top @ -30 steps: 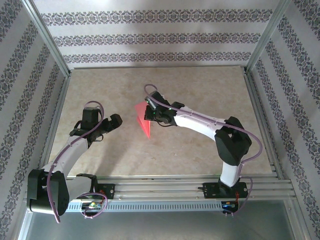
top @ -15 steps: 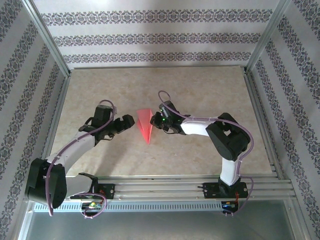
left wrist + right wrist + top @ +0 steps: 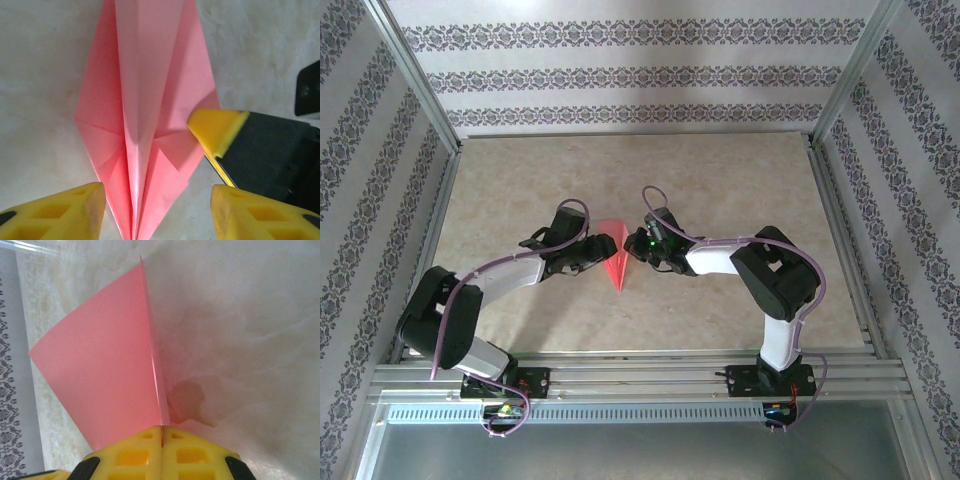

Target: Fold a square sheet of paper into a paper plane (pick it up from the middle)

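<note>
Firmly the right gripper (image 3: 162, 435) pinched the narrow pink-red paper dart (image 3: 105, 365). The left gripper (image 3: 157, 212), jaws apart astride its ridge (image 3: 134, 150), probably needed to close squarely.

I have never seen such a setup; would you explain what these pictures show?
The machine is two robot arms, left and right, bolted at the near edge of a table, each ending in a two-finger gripper with yellow tips. The overhead picture comes from a fixed camera above and behind them. The other two come from a camera on each wrist, looking along its own fingers. Between the arms is a pink paper plane, folded to a sharp point. The right gripper is shut on it. The left gripper has its fingers apart, one on each side of the plane. In the left wrist picture, the yellow tip entering from the right belongs to the right gripper.
</note>
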Controlling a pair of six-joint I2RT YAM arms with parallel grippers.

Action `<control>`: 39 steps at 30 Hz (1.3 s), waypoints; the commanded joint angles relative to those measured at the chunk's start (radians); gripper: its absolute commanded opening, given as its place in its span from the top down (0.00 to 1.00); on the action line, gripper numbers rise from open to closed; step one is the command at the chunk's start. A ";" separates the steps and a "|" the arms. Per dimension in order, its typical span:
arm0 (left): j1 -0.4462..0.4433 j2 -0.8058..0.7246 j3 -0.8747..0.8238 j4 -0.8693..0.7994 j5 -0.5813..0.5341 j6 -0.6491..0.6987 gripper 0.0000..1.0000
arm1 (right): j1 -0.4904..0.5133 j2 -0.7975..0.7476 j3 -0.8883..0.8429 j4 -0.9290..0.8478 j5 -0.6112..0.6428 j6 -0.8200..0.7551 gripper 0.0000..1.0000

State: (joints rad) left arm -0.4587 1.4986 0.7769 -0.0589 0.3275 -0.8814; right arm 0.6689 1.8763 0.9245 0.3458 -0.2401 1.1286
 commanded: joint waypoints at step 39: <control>-0.009 0.177 0.124 0.033 0.051 0.047 0.28 | -0.044 -0.016 -0.092 0.079 -0.030 0.069 0.98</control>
State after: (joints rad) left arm -0.4591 1.7191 0.8761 0.0055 0.3485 -0.8627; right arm 0.6353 1.8767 0.8394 0.4000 -0.2539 1.1828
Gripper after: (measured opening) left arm 0.716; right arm 0.065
